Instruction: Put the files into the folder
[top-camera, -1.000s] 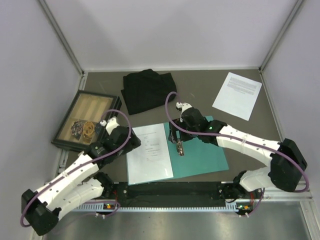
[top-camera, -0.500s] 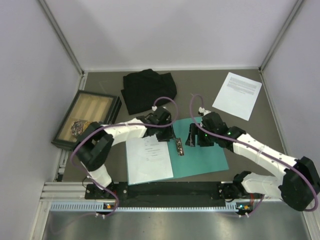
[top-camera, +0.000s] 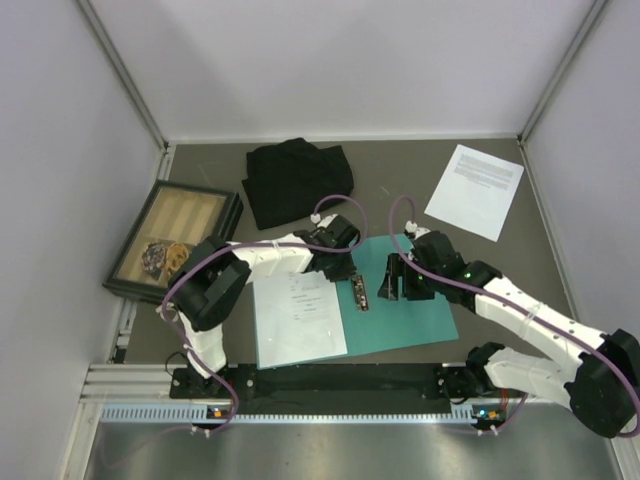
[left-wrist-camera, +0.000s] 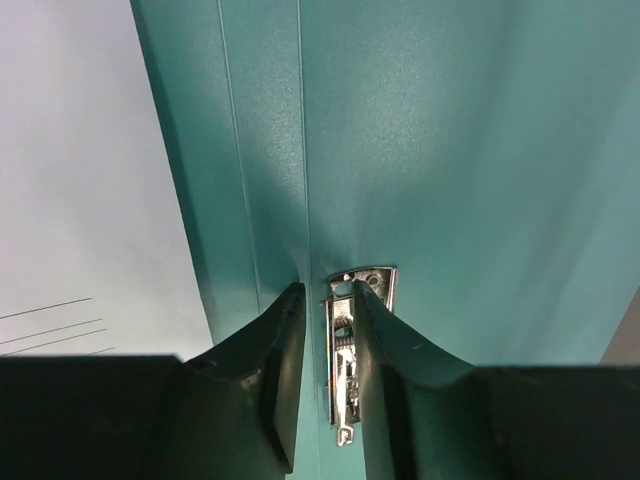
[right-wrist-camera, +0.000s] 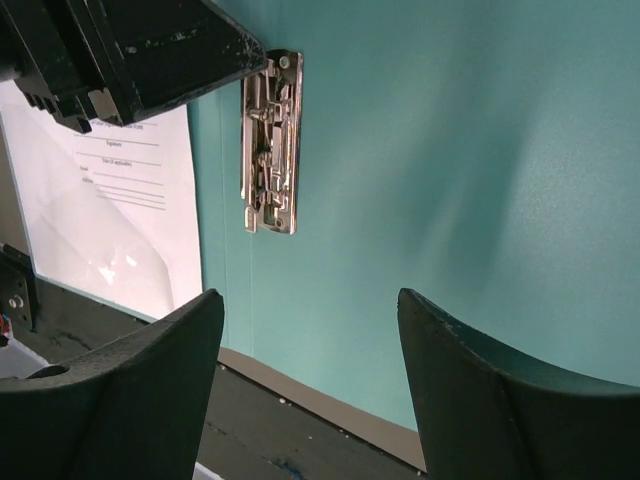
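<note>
The near sheet (top-camera: 298, 320) lies on the left flap of the open folder (top-camera: 420, 320) on the desk (top-camera: 400, 170). The left end effector (left-wrist-camera: 328, 295) straddles the spine clip (top-camera: 357, 293), narrowly parted and not visibly clamped. The right end effector (right-wrist-camera: 310, 300) hovers spread over the right flap. The far sheet (top-camera: 475, 190) is likely light, limp and slippery, so pinch an edge.

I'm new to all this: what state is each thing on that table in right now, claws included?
folder: open, lying flat.
clip: on the spine, holding no paper.
near sheet: flat beside the clip, printed side up.
far sheet: loose at the far right, outside the folder.
cloth: bunched at the back.
tray: holding small bits.
left gripper: fingers close around the clip; grip unclear.
right gripper: open, above the folder.
</note>
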